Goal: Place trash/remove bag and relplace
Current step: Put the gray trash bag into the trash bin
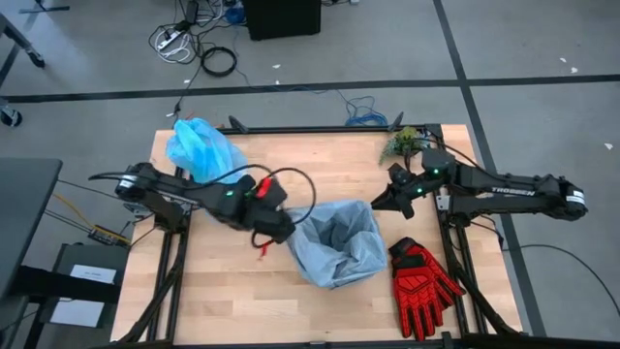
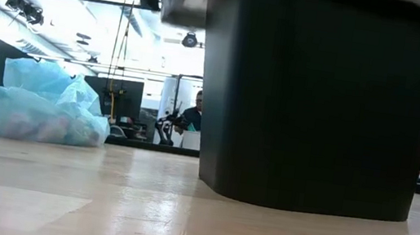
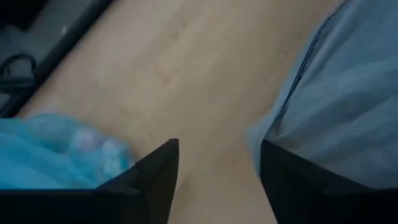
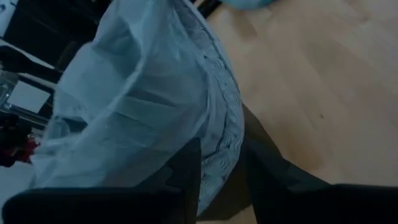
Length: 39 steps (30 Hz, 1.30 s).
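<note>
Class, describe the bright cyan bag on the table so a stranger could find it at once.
Start at the wooden table, then go to its far left corner. There the bright cyan bag sits bunched and full. The grey-blue bag lining the bin at the centre is paler and duller.

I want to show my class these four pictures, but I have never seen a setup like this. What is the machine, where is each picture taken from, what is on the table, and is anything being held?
It is a robot with two dark arms at a wooden table. One picture looks straight down; one looks level across the tabletop; two come from cameras on the wrists.

From above, the left gripper and right gripper stand on either side of a black bin lined with a pale grey-blue bag. Each wrist picture shows that arm's two fingers apart, next to the liner; neither holds anything.

A filled bright cyan bag lies at the far left corner. A red glove lies near the right edge, a small green plant at the far right corner.
</note>
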Each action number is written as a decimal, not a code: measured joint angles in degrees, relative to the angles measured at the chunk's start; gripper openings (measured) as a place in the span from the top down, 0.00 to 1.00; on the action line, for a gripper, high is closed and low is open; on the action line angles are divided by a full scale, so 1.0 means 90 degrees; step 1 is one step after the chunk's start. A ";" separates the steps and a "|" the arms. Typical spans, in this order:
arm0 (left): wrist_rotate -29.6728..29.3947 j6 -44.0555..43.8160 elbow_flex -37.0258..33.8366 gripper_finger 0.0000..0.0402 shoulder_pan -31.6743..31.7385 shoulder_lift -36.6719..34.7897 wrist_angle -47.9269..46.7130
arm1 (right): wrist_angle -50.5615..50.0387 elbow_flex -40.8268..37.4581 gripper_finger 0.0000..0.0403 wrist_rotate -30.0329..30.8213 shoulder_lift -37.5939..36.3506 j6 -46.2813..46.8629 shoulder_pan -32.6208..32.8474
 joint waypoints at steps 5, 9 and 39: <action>-0.0512 -0.0708 -0.0830 0.45 -0.0200 -0.0737 0.0778 | 0.0002 0.0000 0.73 0.0049 -0.0223 0.0206 0.0007; -0.0494 -0.1078 -0.2185 0.46 -0.0354 -0.1252 0.2455 | 0.0002 0.0000 0.73 0.0058 -0.0268 0.0349 0.0007; -0.0487 -0.2040 -0.5013 0.47 -0.0513 -0.0152 0.6982 | -0.0015 0.0002 0.74 0.0269 -0.0217 0.1008 0.0073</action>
